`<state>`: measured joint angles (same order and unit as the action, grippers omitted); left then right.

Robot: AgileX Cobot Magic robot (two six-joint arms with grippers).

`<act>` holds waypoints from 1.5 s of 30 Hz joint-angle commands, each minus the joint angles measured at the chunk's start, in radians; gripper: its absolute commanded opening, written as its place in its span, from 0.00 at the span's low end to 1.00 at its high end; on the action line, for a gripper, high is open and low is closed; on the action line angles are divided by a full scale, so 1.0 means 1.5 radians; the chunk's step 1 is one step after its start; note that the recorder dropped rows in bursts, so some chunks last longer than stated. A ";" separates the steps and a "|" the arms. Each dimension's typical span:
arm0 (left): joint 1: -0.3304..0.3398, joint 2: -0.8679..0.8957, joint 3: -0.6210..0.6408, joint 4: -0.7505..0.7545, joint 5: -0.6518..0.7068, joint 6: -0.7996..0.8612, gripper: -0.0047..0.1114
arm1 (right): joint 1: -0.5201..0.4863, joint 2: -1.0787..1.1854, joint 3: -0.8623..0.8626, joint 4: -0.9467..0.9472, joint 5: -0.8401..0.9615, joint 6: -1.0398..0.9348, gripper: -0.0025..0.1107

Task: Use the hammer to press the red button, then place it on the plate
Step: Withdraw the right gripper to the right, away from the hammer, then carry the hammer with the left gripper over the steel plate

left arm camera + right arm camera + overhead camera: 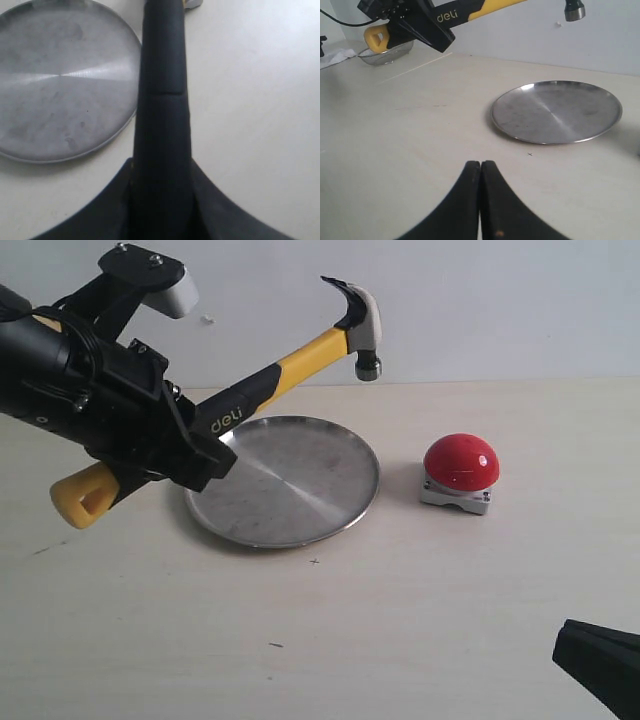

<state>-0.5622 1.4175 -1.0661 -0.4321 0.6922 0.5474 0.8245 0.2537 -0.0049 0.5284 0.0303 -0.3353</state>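
Now you're seemingly on the first step: your left end effector [195, 455] grips the small yellow-and-black claw hammer [300, 360] by its handle, aloft near the round brushed-steel plate [300, 490], head toward 2 o'clock. The glossy red dome button [460, 462] sits on the bench [400, 620] at the plate's 3 o'clock. Next, swing the head over it and lower squarely. Your right end effector [480, 167] is clenched, empty.

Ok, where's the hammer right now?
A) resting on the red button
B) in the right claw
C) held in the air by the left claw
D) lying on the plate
C: the left claw grips the hammer by its handle, head raised, touching neither the plate nor the red button.
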 commanded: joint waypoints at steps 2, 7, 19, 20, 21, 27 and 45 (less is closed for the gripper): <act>-0.003 -0.014 -0.012 -0.034 -0.067 0.004 0.04 | -0.059 -0.055 0.003 -0.004 0.016 -0.001 0.02; -0.003 -0.014 -0.012 -0.042 -0.072 0.004 0.04 | -0.172 -0.169 0.003 -0.003 0.021 -0.001 0.02; -0.007 0.028 -0.011 -0.068 -0.087 0.016 0.04 | -0.307 -0.169 0.003 -0.004 0.018 -0.001 0.02; -0.007 0.028 -0.011 -0.068 -0.094 0.016 0.04 | -0.307 -0.169 0.003 -0.003 0.018 -0.001 0.02; -0.007 0.028 -0.011 -0.068 -0.101 0.016 0.04 | -0.307 -0.169 0.003 -0.003 0.018 -0.001 0.02; -0.007 0.028 -0.011 -0.075 -0.117 0.016 0.04 | -0.307 -0.169 0.003 -0.003 0.018 -0.001 0.02; -0.037 0.034 -0.011 -0.125 -0.111 0.021 0.04 | -0.307 -0.169 0.003 0.287 0.019 0.000 0.02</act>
<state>-0.5879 1.4747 -1.0661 -0.5776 0.5858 0.5717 0.3698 0.0065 -0.0049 0.9555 0.0631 -0.3316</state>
